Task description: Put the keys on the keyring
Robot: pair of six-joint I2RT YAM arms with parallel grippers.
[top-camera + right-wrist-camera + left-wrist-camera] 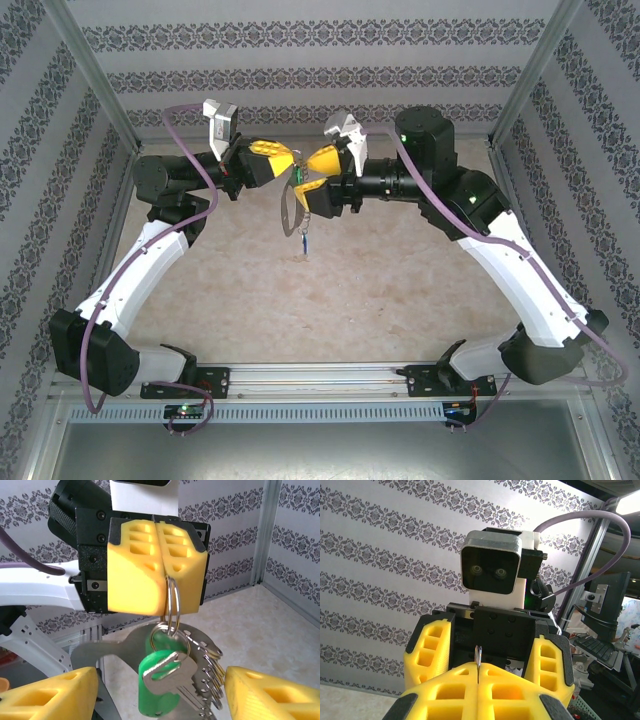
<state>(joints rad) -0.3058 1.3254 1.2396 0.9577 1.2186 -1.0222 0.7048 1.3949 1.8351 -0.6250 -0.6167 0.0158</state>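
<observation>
A: Right wrist view, near to far?
B: The right gripper was released, with its yellow fingers spread wide at the bottom corners and nothing pinched. Just past them hung the key with its green tag. It looked threaded on the keyring, beside a fan of small rings. Behind that, the left gripper was clenched on the top of the loop, with the patterned wall farthest back.
A: Handling?
B: My guess is light, stiff metal, smooth enough to slip in foam pads. The bunch would swing freely. The key was tiny and thin, so it's best pinched flat across the head or by the plastic tag. The loop is best held at its top, leaving the lower run free.
A: What did the other views add?
B: The left wrist view gave a thin sliver of the keyring poking up between shut pads, with the right gripper facing it, fingers apart. The top view gave the layout: both grippers met nose to nose in the air above the table. The keyring dangled between them, blue tag lowest. The key-to-loop detail came from the right wrist view
</observation>
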